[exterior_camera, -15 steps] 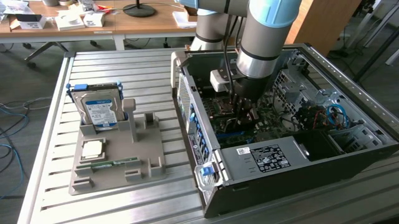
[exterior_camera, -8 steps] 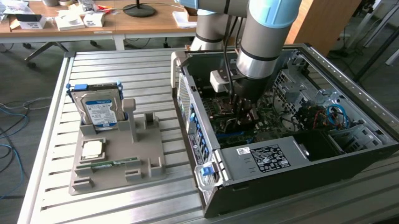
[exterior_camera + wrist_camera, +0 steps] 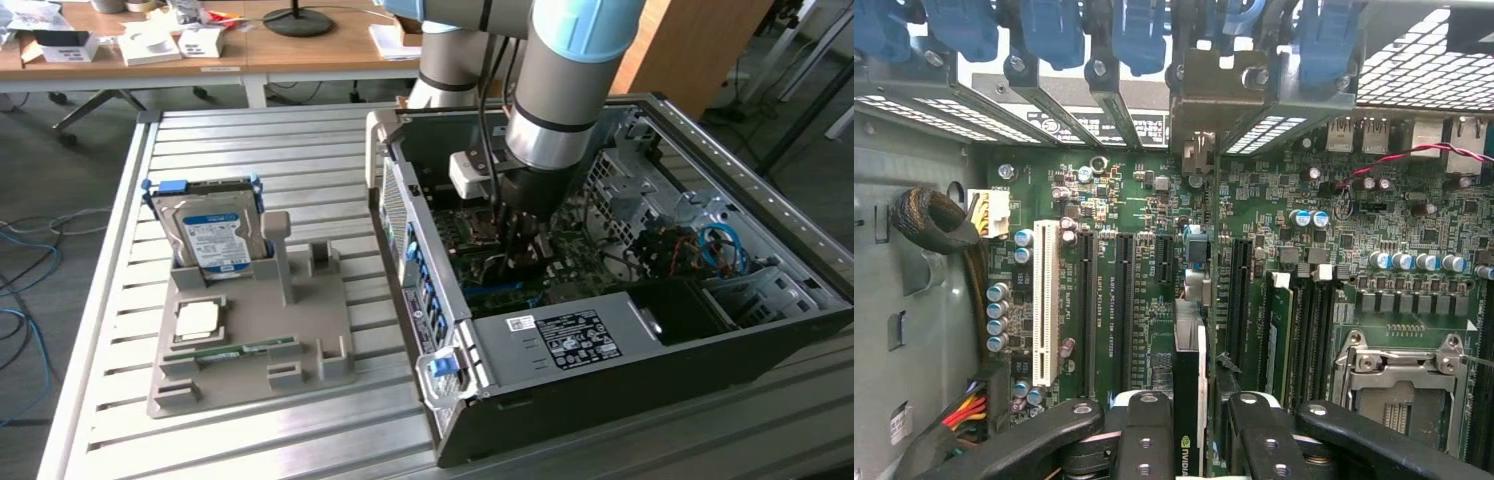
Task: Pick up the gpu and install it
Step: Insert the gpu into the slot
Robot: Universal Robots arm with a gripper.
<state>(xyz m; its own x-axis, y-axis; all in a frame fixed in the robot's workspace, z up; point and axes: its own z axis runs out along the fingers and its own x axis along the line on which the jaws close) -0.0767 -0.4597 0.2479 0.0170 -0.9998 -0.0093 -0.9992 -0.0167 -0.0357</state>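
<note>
Claw (image 3: pixel 1192 425) clamped on the gpu (image 3: pixel 1189 385), card held edge-on between the two black fingers (image 3: pixel 1144 440), inside the open computer case (image 3: pixel 747 300). Directly beneath the claw: motherboard (image 3: pixel 1274 200) with its row of long dark expansion slots (image 3: pixel 1124 300); card edge hangs just over one near the middle. White slot (image 3: pixel 1046 300) sits off to one side; empty CPU socket (image 3: pixel 1399 380) to the other. Beyond the claw: rear bracket openings with blue latches (image 3: pixel 1139 35).

Step in hand, by my reading: insertion. Seating calls for card edge parallel to the slot, bracket meeting its rear opening, then a straight push.

Outside the case, well away: hard drive (image 3: pixel 214 235) upright in the grey holder (image 3: pixel 254 340).
</note>
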